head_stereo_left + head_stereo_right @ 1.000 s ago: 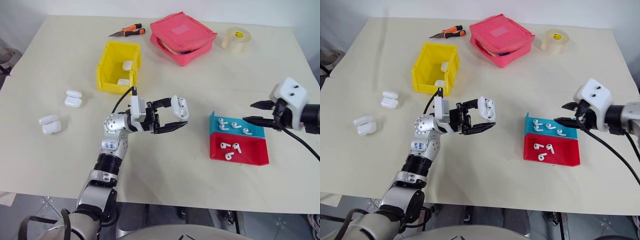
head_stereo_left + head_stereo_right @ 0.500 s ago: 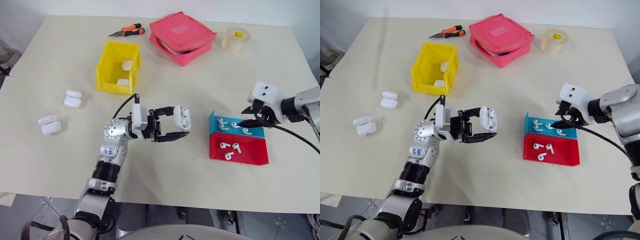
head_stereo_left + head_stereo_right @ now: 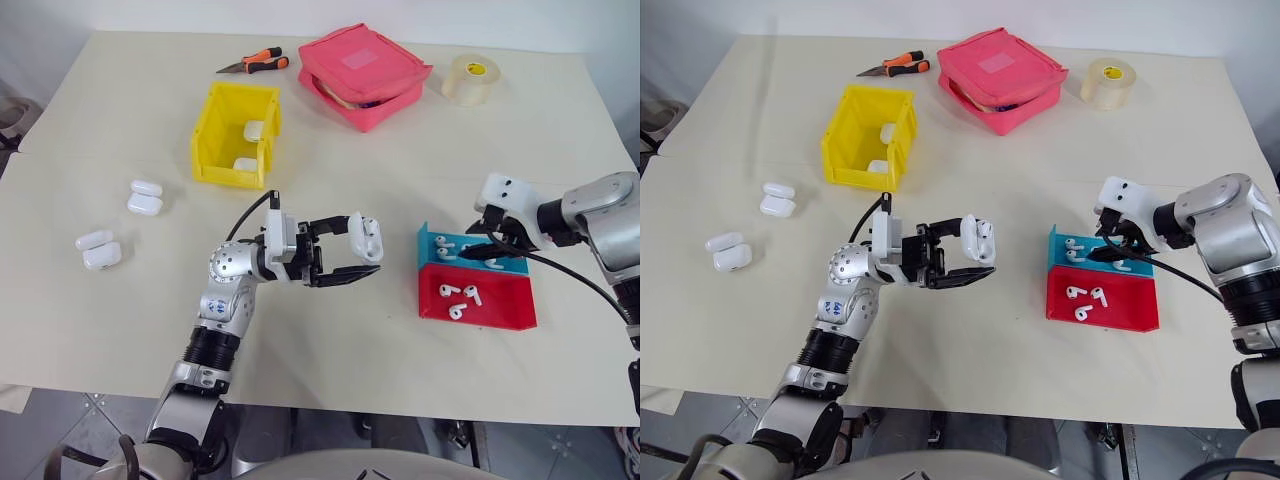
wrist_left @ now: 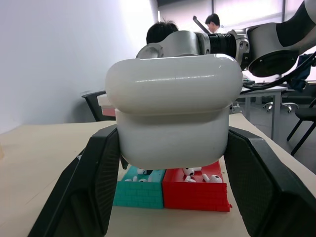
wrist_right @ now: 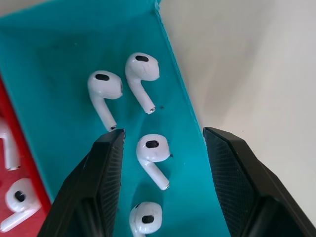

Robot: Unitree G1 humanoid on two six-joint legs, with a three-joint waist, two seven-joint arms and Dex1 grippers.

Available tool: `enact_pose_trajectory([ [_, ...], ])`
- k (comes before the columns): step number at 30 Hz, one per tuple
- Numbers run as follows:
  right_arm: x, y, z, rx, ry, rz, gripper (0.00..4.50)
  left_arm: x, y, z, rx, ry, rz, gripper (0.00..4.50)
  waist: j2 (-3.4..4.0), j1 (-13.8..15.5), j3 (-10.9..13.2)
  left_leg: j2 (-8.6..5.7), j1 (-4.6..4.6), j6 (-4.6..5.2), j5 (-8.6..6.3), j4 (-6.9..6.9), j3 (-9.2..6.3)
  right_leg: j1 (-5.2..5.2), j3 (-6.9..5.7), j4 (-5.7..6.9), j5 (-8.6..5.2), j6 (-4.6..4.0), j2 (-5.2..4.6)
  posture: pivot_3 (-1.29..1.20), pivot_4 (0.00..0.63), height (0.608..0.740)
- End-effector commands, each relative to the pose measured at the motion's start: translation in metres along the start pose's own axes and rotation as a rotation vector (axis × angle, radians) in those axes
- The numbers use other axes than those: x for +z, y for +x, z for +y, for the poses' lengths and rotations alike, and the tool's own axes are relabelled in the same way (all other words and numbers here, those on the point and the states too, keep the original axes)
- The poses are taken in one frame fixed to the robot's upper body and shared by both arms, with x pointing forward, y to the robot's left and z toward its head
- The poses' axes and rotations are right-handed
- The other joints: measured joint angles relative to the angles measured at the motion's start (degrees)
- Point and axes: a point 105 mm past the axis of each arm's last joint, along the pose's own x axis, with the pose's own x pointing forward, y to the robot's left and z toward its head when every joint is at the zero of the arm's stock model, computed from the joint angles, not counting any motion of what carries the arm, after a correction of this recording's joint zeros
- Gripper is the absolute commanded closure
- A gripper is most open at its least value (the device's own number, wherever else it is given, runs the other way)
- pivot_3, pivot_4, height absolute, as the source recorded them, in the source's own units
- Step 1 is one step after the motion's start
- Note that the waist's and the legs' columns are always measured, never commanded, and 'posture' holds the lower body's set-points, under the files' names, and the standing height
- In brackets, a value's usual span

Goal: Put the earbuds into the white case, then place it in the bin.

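Left hand [image 3: 352,252] is clamped on the white case [image 3: 366,236], lid ajar, above the cream worktop [image 3: 120,110]. Right hand [image 5: 160,163], fingers parted and empty, hangs over earbuds [image 5: 152,150] in the teal tray [image 5: 49,59]. Yellow bin [image 3: 235,135] sits farther back. Behind are office chairs and two people.

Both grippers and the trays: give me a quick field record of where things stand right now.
left gripper: shut on the white case, held above the table
case lid: open
right gripper: open, above the blue tray, an earbud between its fingers
blue tray: four earbuds
red tray: three earbuds
bin: two cases inside
loose cases: two on the table's left side
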Motion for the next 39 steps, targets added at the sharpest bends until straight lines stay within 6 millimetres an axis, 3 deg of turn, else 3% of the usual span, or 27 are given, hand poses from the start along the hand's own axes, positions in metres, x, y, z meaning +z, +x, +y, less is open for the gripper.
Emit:
enact_pose_trajectory([
  [1, 0.005, -0.005, -0.005, -0.022, -0.029, 0.003, 1.86, 0.008, 0.002, -0.003, -0.011, 0.035, -0.009, 1.72, 0.0, 0.0, 0.0, 0.0, 0.0, 0.0, 0.0, 0.0, 0.0, 0.0, 0.0, 0.0, 0.0, 0.0, 0.0, 0.0, 0.15, 0.74],
  [13, 0.001, -0.003, -0.004, -0.013, -0.028, 0.028, 1.86, 0.007, 0.001, -0.002, 0.002, 0.04, -0.002, 1.72, 0.0, 0.0, 0.0, 0.0, 0.01, 0.0, 0.0, 0.0, 0.0, 0.0, 0.0, 0.0, 0.0, 0.0, 0.0, 0.0, 0.15, 0.74],
  [16, 0.0, -0.003, -0.004, -0.011, -0.031, 0.032, 2.45, 0.007, 0.001, -0.001, 0.004, 0.042, -0.002, 1.72, 0.0, 0.0, 0.0, 0.0, 0.01, 0.0, 0.0, 0.0, 0.0, 0.0, 0.0, 0.0, 0.0, 0.0, 0.0, 0.0, 0.15, 0.74],
  [21, 0.002, -0.005, -0.004, -0.013, -0.038, 0.019, 4.07, 0.008, 0.001, -0.001, 0.006, 0.045, -0.002, 1.72, 0.0, 0.02, 0.0, 0.0, 0.02, 0.0, 0.0, 0.02, 0.0, 0.01, 0.0, 0.02, 0.0, 0.0, 0.0, 0.0, 0.15, 0.74],
  [31, 0.023, -0.029, -0.013, -0.108, 0.0, -0.128, 4.07, 0.005, 0.002, 0.002, 0.007, 0.042, -0.001, 1.72, 0.0, 0.03, 0.0, 0.0, 0.01, 0.0, 0.0, 0.01, 0.0, 0.0, 0.0, 0.02, 0.0, 0.0, 0.0, 0.0, 0.15, 0.74],
  [36, 0.047, -0.052, -0.005, -0.177, 0.047, -0.39, 4.07, 0.002, 0.003, 0.001, -0.021, 0.023, -0.001, 1.72, 0.0, 0.2, 0.0, 0.0, 0.0, 0.0, 0.0, 0.01, -0.02, 0.01, -0.01, 0.01, 0.0, 0.0, -0.01, 0.0, 0.15, 0.74],
  [39, 0.063, -0.066, 0.009, -0.192, 0.054, -0.585, 4.07, 0.001, 0.005, 0.002, -0.031, 0.015, -0.005, 1.72, 0.0, 0.18, 0.0, 0.0, 0.0, 0.0, 0.0, 0.01, -0.01, 0.01, -0.02, 0.02, 0.0, 0.0, 0.0, 0.0, 0.15, 0.74],
])
